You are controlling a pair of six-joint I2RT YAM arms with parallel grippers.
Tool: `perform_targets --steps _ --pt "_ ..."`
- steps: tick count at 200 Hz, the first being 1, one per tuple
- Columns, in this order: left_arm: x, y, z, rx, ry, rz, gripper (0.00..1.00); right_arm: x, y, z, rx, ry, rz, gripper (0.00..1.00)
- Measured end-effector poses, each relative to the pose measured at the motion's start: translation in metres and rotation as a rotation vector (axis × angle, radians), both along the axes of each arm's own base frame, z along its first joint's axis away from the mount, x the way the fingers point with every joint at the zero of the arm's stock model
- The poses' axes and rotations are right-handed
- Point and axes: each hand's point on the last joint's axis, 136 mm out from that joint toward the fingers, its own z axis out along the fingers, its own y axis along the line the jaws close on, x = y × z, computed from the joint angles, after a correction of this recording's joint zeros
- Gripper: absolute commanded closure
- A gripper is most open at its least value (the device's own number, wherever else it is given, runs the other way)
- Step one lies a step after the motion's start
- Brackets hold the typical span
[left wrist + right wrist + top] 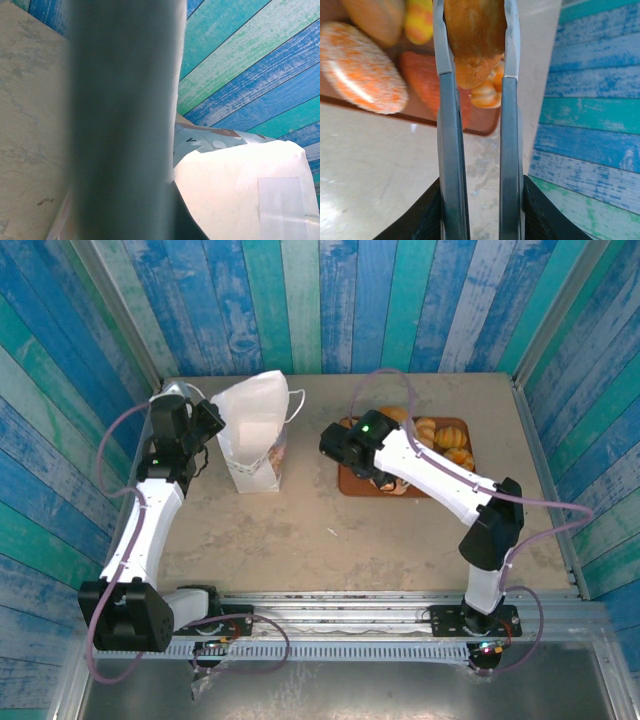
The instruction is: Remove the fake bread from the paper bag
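White paper bag (255,430) stood upright at the back left of the bench (300,530). Left end effector (212,422) sat close against the bag's left side. Brown tray (348,482) lay to the right of the bag, apart from it, carrying fake bread (445,440). Right end effector (338,448) hung over the tray's left end.

Left wrist view: one blurred grey finger (125,125) crossed the middle. Jaws were pressed together; whether any paper was caught, could not tell. White bag wall lay just right of the finger.

Right wrist view: two grey fingers (451,150) pinched a tan loaf (475,35) from both sides, over the tray's near edge. Beneath, on the tray, lay a speckled orange oval loaf (362,70), a ridged bun (485,95) and a yellow-striped roll (419,20).
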Motion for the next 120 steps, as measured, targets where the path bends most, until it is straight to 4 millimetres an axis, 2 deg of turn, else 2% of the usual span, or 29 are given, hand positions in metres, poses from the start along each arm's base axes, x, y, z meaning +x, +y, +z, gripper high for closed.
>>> perform_targets --steps 32,74,120 --pt "0.000 0.000 0.000 0.002 0.000 -0.003 1.00 0.011 -0.018 -0.005 -0.062 -0.010 -0.044 0.65" --pt "0.000 -0.001 0.000 0.004 -0.001 -0.005 1.00 0.024 -0.022 -0.023 -0.146 0.011 -0.057 0.64" --pt "0.000 -0.001 0.000 0.005 -0.001 -0.006 1.00 0.017 -0.027 -0.050 -0.222 0.092 -0.052 0.61"
